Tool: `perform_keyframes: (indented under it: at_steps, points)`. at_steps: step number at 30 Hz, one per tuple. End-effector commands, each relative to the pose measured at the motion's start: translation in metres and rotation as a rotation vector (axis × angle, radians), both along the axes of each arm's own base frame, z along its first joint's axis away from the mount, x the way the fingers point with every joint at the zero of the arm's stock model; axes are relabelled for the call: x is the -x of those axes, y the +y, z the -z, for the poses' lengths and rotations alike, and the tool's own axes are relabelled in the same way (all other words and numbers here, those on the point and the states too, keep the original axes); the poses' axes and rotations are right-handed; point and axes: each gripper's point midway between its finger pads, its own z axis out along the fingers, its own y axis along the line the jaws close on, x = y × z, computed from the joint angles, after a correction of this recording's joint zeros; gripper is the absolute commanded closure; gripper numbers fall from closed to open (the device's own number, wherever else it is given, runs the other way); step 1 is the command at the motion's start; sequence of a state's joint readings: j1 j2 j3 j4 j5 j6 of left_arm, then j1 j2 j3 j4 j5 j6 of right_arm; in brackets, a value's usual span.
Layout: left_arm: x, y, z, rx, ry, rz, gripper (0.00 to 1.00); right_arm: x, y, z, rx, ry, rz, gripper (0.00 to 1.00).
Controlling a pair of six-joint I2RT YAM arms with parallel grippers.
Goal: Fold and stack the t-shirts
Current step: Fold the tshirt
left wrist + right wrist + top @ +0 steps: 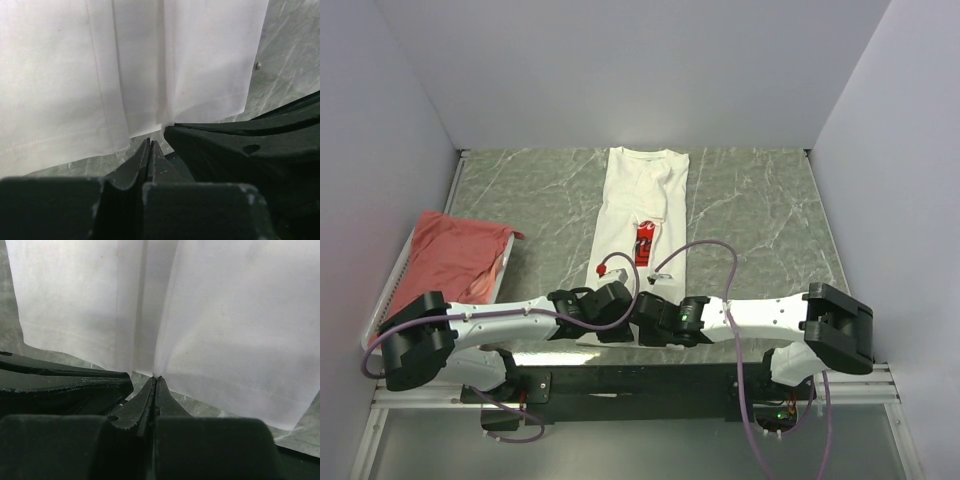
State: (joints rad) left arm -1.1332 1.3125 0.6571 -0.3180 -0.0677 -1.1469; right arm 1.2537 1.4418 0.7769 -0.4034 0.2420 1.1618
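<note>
A white t-shirt (640,190), folded into a long strip with a red print (645,245), lies down the middle of the table. Both grippers meet at its near hem. My left gripper (620,312) (150,142) is shut, its tips resting on the table just short of the hem (100,142), with nothing seen between them. My right gripper (646,318) (156,378) is shut with its tips right on the hem's edge at the centre fold of the white t-shirt (225,315). A salmon-red t-shirt (455,260) lies crumpled at the left.
The salmon-red t-shirt sits in a white wire basket (388,295) at the left edge of the grey marbled table (760,220). White walls close in the back and both sides. Purple cables (710,250) loop over the arms.
</note>
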Motion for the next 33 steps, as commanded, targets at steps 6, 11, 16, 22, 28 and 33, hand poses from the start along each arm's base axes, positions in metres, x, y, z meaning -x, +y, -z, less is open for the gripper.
perform_keyframes:
  at_steps: [6, 11, 16, 22, 28, 33]
  points:
    - [0.006, -0.008, -0.011, 0.022, -0.008, 0.009, 0.93, 0.000, 0.038, -0.018, -0.125, -0.027, -0.042, 0.76]
    - [0.006, -0.006, -0.007, -0.005, -0.007, 0.015, 0.88, -0.005, 0.033, -0.040, -0.167, -0.068, -0.028, 0.56]
    - [0.003, 0.001, 0.000, -0.078, -0.014, 0.014, 0.67, -0.012, -0.002, -0.064, -0.198, -0.099, 0.074, 0.53]
    - [0.000, 0.006, 0.007, -0.144, -0.021, 0.009, 0.59, -0.024, -0.049, -0.063, -0.273, -0.095, 0.202, 0.53]
    - [-0.003, 0.004, 0.007, -0.174, -0.043, 0.016, 0.49, -0.027, -0.071, -0.053, -0.277, -0.088, 0.239, 0.53]
    - [-0.004, 0.002, 0.008, -0.200, -0.057, 0.026, 0.54, -0.023, -0.071, -0.038, -0.274, -0.055, 0.230, 0.53]
